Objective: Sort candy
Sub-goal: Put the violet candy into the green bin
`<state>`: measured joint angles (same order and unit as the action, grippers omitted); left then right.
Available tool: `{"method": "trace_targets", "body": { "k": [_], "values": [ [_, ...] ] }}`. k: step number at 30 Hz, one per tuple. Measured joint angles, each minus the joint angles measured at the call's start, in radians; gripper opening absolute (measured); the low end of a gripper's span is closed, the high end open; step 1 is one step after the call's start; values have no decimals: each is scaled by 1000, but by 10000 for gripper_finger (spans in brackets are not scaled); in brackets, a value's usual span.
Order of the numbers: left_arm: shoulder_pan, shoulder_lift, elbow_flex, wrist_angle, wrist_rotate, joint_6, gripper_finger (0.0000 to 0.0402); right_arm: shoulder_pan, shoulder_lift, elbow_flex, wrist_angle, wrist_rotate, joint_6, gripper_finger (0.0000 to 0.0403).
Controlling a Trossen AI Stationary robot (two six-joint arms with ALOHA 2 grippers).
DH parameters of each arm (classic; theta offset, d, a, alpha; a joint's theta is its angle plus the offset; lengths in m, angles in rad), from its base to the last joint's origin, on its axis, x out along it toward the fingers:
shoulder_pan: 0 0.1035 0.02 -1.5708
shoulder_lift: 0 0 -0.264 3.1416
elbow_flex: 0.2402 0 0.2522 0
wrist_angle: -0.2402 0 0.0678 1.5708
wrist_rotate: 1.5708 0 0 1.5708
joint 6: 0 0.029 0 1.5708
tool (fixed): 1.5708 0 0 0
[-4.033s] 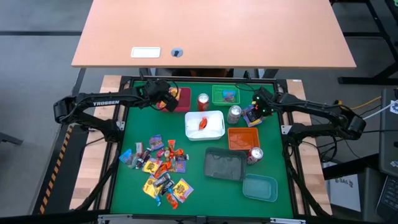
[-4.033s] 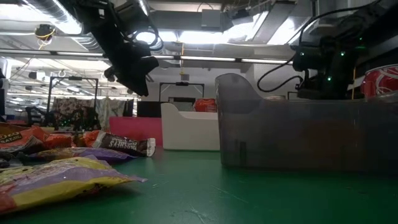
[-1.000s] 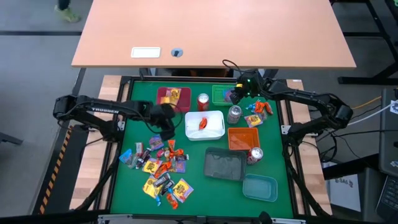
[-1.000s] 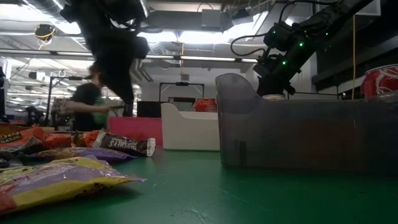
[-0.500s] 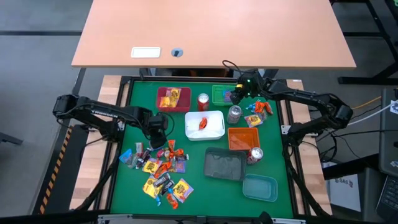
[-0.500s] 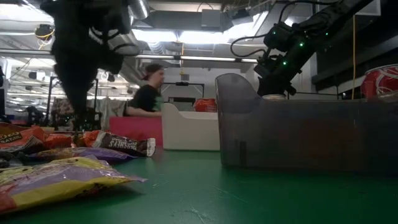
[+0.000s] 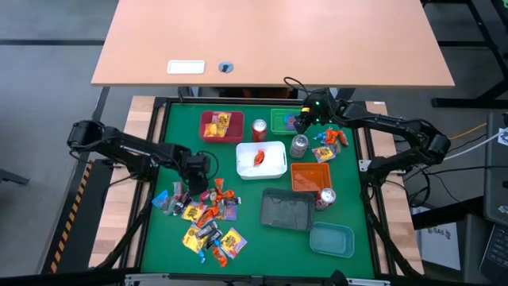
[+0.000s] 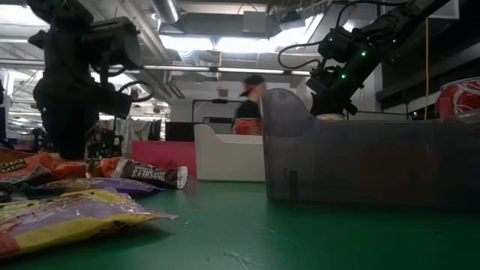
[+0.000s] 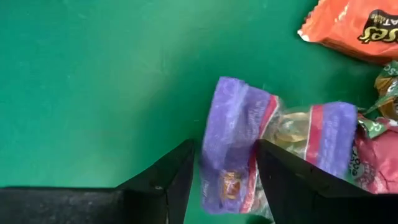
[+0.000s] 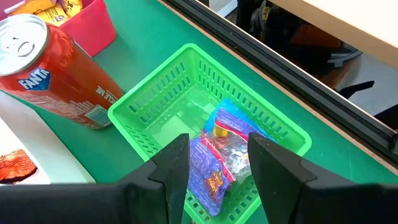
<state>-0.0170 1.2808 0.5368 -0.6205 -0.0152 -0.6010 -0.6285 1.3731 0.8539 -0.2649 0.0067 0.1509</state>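
Left gripper (image 9: 224, 171) fingers spread, straddling purple candy (image 9: 233, 146), contact unclear; overhead hides this. Right gripper (image 10: 217, 155) spread above green tray (image 10: 155, 102) holding purple candies.

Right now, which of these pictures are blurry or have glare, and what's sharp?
Low view: bright ceiling lights glare, the left arm reads as a dark silhouette, the near candy is soft. Left wrist view: the purple candy is slightly blurred. Right wrist view: green basket and orange can look sharp. High view: evenly lit.
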Motion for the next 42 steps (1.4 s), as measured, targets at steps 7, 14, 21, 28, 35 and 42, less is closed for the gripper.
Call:
{"method": "trace_targets", "body": {
  "k": [7, 14, 21, 28, 35, 42],
  "values": [
    [1, -3, -24, 31, -2, 0, 133, 0, 0, 0, 0, 0, 0, 161],
    [1, 0, -15, 47, 5, 0, 43, 0, 0, 1, -1, -56, 0, 161],
    [3, 2, 68, 56, 17, 8, 9, 1, 0, 77, -2, -244, 1, 161],
    [6, 2, 171, 57, -40, 9, 3, 1, 0, 145, 9, -416, 1, 161],
    [28, 1, 288, 62, -104, 61, 2, 34, 0, 148, 32, -519, 24, 161],
    [61, 0, 353, 194, -199, 166, 1, 167, 0, 148, 81, -483, 23, 161]
  ]
}}
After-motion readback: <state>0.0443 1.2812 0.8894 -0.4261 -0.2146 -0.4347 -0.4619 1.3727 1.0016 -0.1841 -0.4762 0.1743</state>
